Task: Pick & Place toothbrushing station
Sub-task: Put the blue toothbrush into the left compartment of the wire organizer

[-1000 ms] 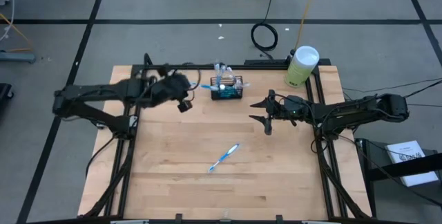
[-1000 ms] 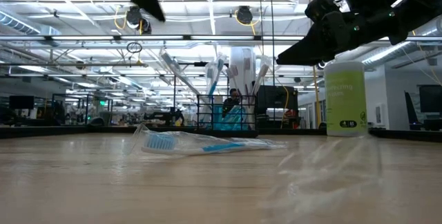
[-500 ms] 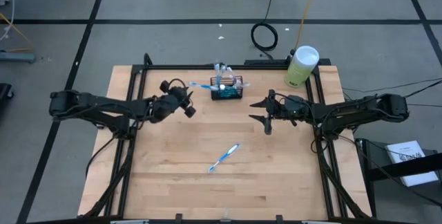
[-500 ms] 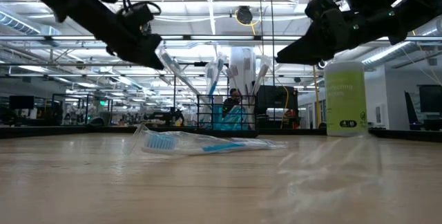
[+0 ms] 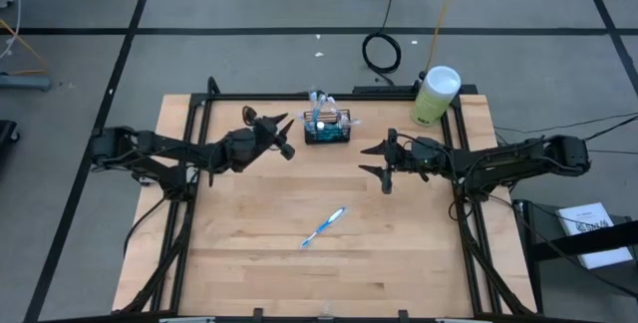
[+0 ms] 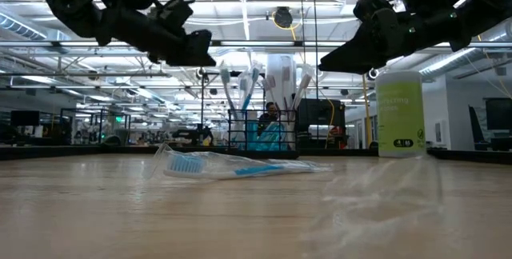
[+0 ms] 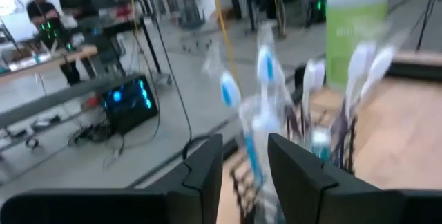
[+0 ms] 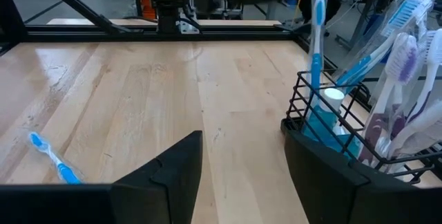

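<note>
Toothbrushing station [image 5: 328, 129] upright on desk [image 5: 249, 253], long axis left-right, left end effector [image 5: 282, 137] released just beside it, right end effector [image 5: 376, 163] released, apart.

Toothbrushing station [image 5: 328, 130]: black wire grid, blue and white brushes inside. Loose toothbrush [image 5: 323, 227] on counter [image 5: 249, 253]: blue and white. Counter: pale wood grain, black frame. Cylinder [image 5: 435, 96]: pale green, white lid. Both arms dark.

Both pincers, left [image 5: 282, 136] and right [image 5: 376, 164], hover parted.
</note>
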You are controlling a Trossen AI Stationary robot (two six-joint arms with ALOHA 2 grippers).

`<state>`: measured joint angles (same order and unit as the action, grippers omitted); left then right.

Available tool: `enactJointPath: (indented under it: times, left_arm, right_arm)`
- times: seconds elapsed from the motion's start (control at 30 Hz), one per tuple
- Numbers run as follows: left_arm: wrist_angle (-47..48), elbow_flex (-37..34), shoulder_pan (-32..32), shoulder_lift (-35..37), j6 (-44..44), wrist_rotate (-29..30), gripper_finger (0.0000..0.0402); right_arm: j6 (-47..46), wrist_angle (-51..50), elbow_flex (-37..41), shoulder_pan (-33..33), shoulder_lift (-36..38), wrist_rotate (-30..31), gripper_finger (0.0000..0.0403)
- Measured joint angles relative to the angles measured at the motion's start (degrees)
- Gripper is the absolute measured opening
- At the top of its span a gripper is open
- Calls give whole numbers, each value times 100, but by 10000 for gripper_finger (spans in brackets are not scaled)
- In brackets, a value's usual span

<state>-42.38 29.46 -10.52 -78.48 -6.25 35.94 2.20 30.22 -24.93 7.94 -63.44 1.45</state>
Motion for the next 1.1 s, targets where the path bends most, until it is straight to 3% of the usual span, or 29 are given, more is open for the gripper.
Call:
enactJointPath:
  times: [0.33, 0.57, 0.8, 0.87, 0.97, 1.1]
  left_arm:
    - [-584, 6, -4, 0, -52, -347, 122]
    - [-385, 10, 552, 76, -669, -1609, 122]
    - [428, 10, 1393, 74, -330, -1626, 122]
    - [613, 10, 1509, 74, -120, -1617, 122]
    - [772, 10, 1569, 74, 46, -1598, 122]
    - [770, 10, 1521, 74, 116, -1421, 122]
  right_arm:
    - [-1, -2, 2, 0, 0, 0, 196]
    - [-66, -2, 2, 0, 0, 0, 196]
    - [-280, -10, 2, -2, -2, -42, 196]
    - [-563, -3, 1, -10, -75, -455, 196]
    - [-783, -51, -62, -239, -426, -1137, 196]
    - [-558, -47, -383, -696, -1209, -1217, 196]
